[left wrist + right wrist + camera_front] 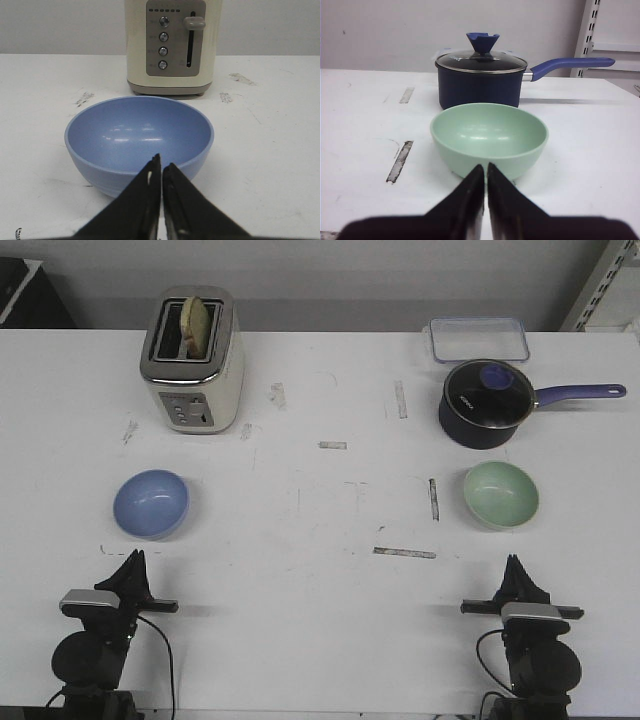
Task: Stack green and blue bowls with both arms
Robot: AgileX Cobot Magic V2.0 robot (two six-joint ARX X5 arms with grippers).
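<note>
The periwinkle blue bowl [151,504] sits upright on the left of the white table; it also shows in the left wrist view [139,140]. The pale mint green bowl [501,494] sits upright on the right, and in the right wrist view [489,137]. My left gripper [135,558] [161,162] is shut and empty, a short way in front of the blue bowl. My right gripper [514,564] [485,168] is shut and empty, just in front of the green bowl. Both arms rest low near the table's front edge.
A cream toaster [192,360] holding a slice stands behind the blue bowl, also in the left wrist view [171,46]. A navy lidded saucepan [487,402] with a purple handle stands behind the green bowl. A clear container [478,338] lies at the back right. Tape marks dot the table.
</note>
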